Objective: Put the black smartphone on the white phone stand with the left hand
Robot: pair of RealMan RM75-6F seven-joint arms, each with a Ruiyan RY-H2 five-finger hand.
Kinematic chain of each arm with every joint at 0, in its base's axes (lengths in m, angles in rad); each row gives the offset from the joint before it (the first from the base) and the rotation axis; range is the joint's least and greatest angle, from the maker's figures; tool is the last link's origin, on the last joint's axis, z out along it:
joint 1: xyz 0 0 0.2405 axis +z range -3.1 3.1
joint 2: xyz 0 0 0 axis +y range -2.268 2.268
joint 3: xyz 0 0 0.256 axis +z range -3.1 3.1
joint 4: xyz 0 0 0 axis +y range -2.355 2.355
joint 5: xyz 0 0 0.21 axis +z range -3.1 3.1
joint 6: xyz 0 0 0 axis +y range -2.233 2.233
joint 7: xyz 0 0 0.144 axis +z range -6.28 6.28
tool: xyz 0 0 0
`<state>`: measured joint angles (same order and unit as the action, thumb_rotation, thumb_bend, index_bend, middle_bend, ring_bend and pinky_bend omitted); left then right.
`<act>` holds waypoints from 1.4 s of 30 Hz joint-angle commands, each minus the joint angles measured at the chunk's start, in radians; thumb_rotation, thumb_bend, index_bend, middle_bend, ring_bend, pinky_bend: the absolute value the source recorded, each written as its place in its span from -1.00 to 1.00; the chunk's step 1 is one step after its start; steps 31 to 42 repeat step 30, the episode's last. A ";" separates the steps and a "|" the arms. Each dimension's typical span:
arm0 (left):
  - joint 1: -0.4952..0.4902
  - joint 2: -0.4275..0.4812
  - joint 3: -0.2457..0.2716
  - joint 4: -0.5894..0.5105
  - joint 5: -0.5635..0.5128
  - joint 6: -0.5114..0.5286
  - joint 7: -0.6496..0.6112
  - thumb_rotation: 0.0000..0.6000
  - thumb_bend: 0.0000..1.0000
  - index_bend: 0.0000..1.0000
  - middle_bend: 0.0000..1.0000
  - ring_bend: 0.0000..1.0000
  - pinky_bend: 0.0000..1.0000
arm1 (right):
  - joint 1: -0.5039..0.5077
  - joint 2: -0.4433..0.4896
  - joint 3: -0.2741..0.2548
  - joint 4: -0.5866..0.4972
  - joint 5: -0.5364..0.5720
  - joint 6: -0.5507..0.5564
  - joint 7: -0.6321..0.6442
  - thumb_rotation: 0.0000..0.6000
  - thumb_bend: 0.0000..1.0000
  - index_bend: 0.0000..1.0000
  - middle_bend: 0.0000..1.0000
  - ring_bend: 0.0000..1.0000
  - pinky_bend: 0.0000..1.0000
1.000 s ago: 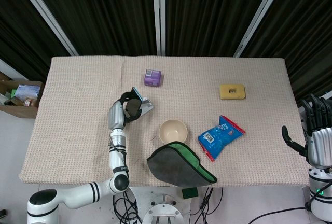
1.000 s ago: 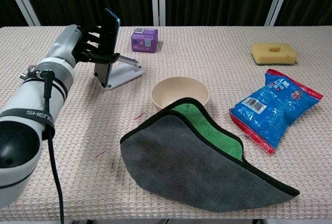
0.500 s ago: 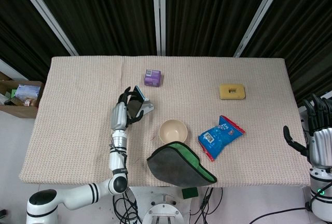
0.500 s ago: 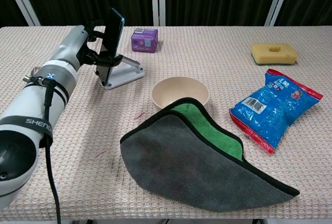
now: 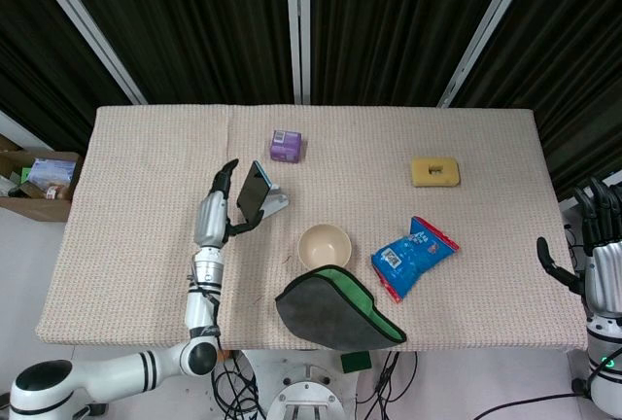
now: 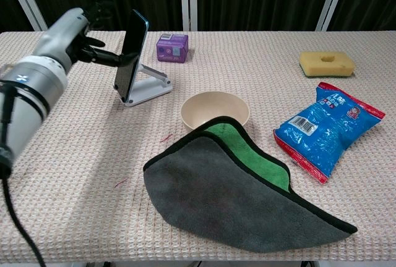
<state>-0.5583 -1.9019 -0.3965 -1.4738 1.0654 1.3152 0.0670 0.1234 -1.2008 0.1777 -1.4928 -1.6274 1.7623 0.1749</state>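
From overhead, the left robot hand (image 5: pixel 216 208) sat just beside the black smartphone (image 5: pixel 254 190), fingers spread, one fingertip seemingly at the phone's lower edge. The phone leaned on the white phone stand (image 5: pixel 272 201), on the far side from that hand. The right robot hand (image 5: pixel 595 262) hung well off past the surface's (image 5: pixel 146 235) edge, fingers apart and empty. From the chest camera, the left robot hand (image 6: pixel 86 35) reached toward the black smartphone (image 6: pixel 130 54) with a fingertip at its face, not gripping it; the phone stood tilted on the white phone stand (image 6: pixel 150 86). Nearer and to the right of the stand lay a cream bowl (image 6: pixel 215 111).
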 commanded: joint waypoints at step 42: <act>0.476 0.734 0.453 -0.058 0.555 0.267 0.021 0.94 -0.81 -0.73 -0.82 -0.98 -0.70 | -0.143 0.055 -0.168 0.112 0.068 -0.145 -0.193 0.94 -0.28 -1.00 -1.00 -1.00 -1.00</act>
